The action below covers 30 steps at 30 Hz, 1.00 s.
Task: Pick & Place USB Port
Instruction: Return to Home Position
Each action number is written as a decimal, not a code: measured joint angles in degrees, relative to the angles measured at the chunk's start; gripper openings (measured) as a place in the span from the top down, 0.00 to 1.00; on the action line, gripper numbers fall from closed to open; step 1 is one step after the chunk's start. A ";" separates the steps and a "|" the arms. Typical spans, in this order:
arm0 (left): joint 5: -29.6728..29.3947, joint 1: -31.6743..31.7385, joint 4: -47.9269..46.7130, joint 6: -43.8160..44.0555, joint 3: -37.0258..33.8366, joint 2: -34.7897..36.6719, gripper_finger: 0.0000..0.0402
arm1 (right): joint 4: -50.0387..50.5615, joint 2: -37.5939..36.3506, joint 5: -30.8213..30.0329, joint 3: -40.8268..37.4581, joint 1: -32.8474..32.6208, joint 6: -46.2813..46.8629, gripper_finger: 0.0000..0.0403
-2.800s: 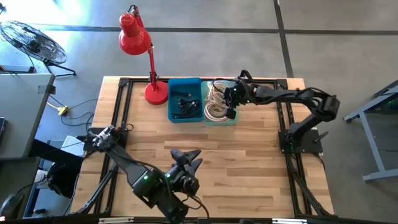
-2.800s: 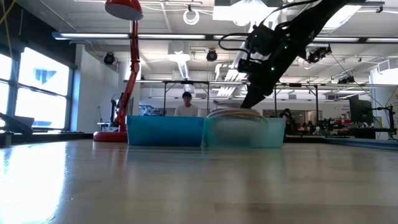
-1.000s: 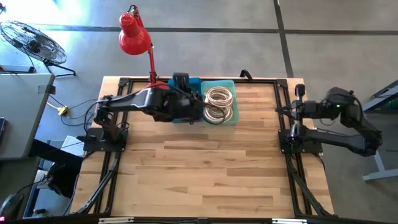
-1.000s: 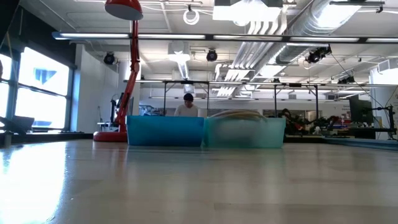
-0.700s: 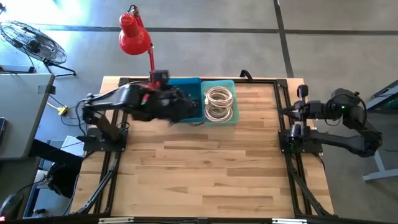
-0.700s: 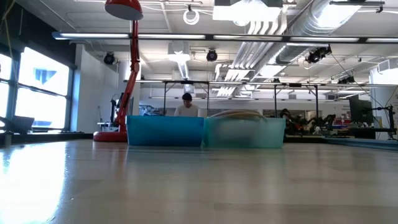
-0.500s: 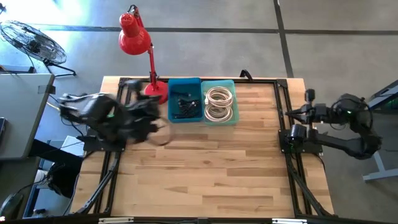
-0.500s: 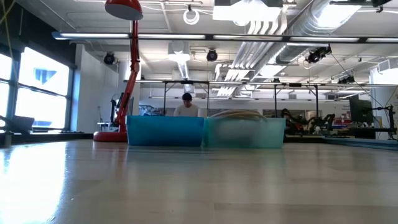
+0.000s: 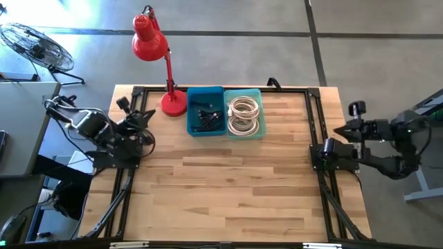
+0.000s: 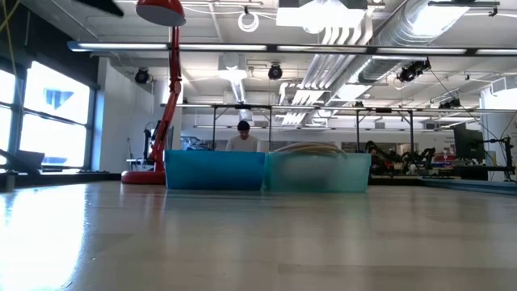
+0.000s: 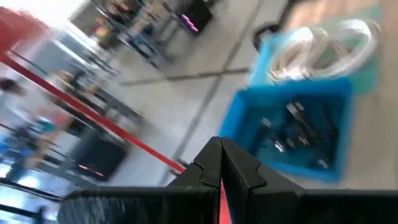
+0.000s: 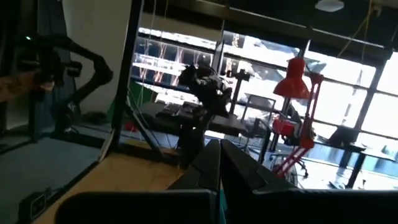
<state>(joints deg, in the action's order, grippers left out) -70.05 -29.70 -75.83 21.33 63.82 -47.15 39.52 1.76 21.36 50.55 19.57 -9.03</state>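
Lamp (image 9: 149,39) stands beside the blue bin (image 9: 189,111), where we see the black USB cable (image 9: 206,118); pale coil (image 9: 242,115) fills the touching green bin (image 9: 243,91). Both clenched, the left gripper (image 11: 219,144) and right gripper (image 12: 219,144) flank the table (image 9: 228,187).

Blue bin (image 9: 188,111): open rectangular tub, upright, at the far edge of the table (image 9: 228,180), left of centre in the high view.
Green bin (image 9: 261,112): teal-green tub of the same shape, upright, its side touching the blue bin's right side; in the low view the two stand as one row.
Black cable (image 9: 205,117): dark, loosely tangled bundle lying on the blue bin's floor, wholly inside the walls; plug ends show in the left wrist view.
Coiled cable (image 9: 243,114): pale cream, wound in round loops that fill most of the green bin; the top loops rise just above the rim in the low view.
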 joint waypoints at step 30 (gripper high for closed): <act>49.81 0.06 77.99 -49.63 -55.43 34.07 1.00 | -37.68 1.66 -1.26 -38.34 0.00 6.53 1.00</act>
<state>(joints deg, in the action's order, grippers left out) -20.24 -29.65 2.15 -28.30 8.39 -13.08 1.83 3.42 20.10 12.21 19.57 -2.51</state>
